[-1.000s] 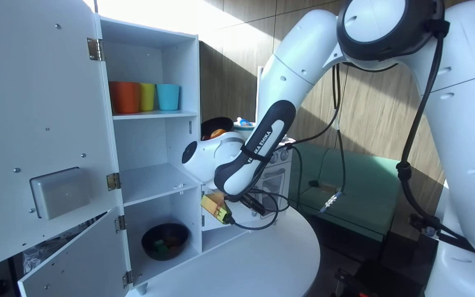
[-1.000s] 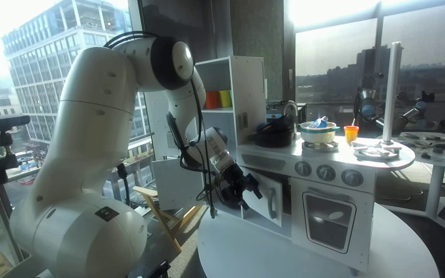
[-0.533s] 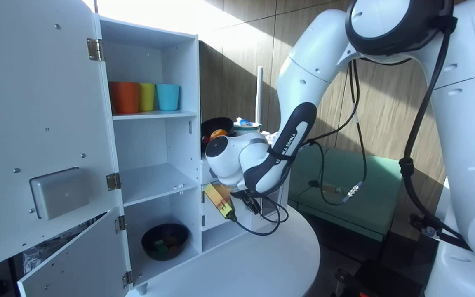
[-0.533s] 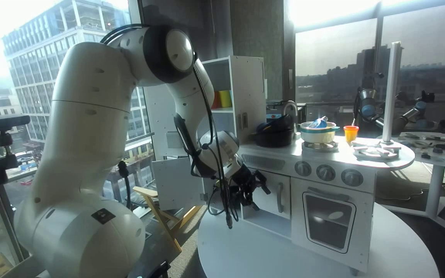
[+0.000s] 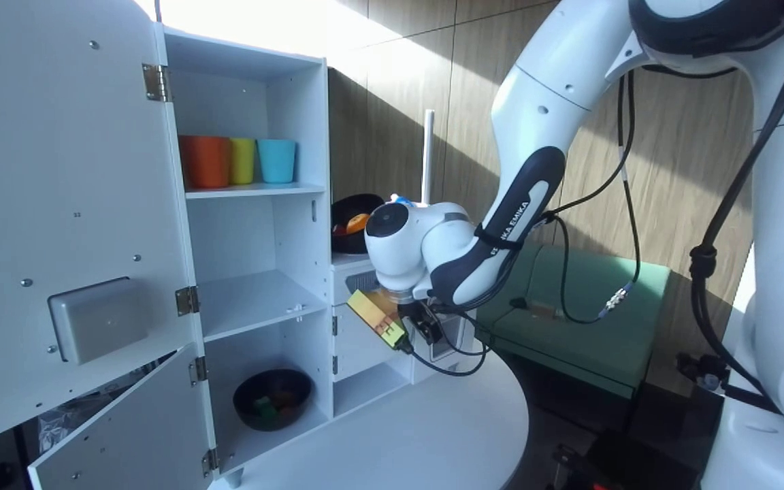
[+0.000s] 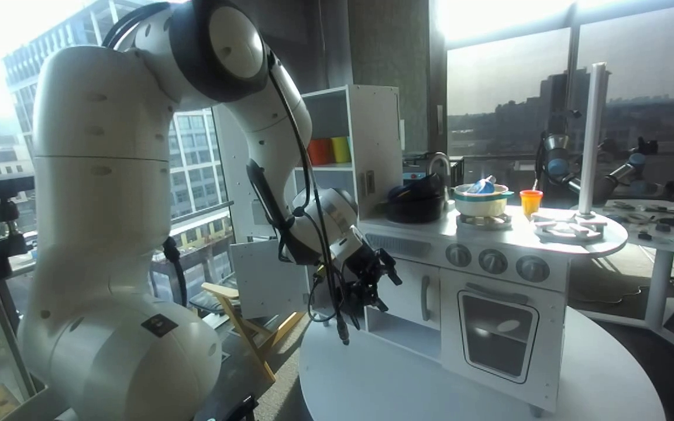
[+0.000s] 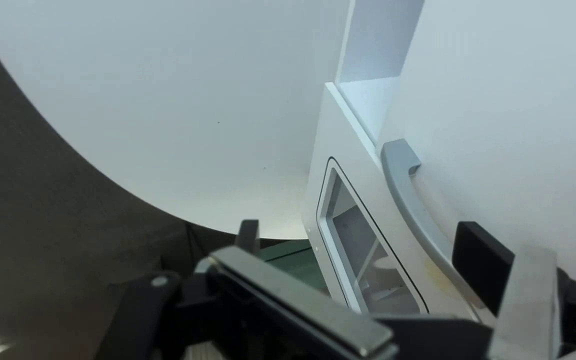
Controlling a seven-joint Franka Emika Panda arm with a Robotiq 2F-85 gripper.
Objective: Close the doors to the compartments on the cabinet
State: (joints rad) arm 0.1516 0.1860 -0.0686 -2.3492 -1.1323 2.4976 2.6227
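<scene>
The white cabinet (image 5: 300, 231) shows in both exterior views. Its tall door (image 5: 72, 170), with a grey recessed pull (image 5: 101, 320), stands wide open, as does the small lower door (image 5: 133, 429). Their compartments are exposed: cups in the top compartment (image 5: 229, 75), a dark bowl in the bottom one (image 5: 310, 347). Another small door (image 6: 407, 286), with a curved grey handle (image 6: 425, 298), sits flush under the counter; its handle also shows in the wrist view (image 7: 413, 200). My gripper (image 6: 389, 292) is open and empty just in front of this door, with fingers wide apart in the wrist view (image 7: 365, 250).
Right of the small door is an oven door (image 6: 498, 336) with a window. The counter above holds dark pans (image 6: 416, 202), a pot (image 6: 481, 202) and an orange cup (image 6: 530, 202). A round white table (image 5: 460, 415) lies underneath. Cables hang beside my wrist (image 6: 331, 280).
The small door with the curved handle swung from ajar to flush. My gripper then drew back from it a little. The tall door and lower door have not moved.
</scene>
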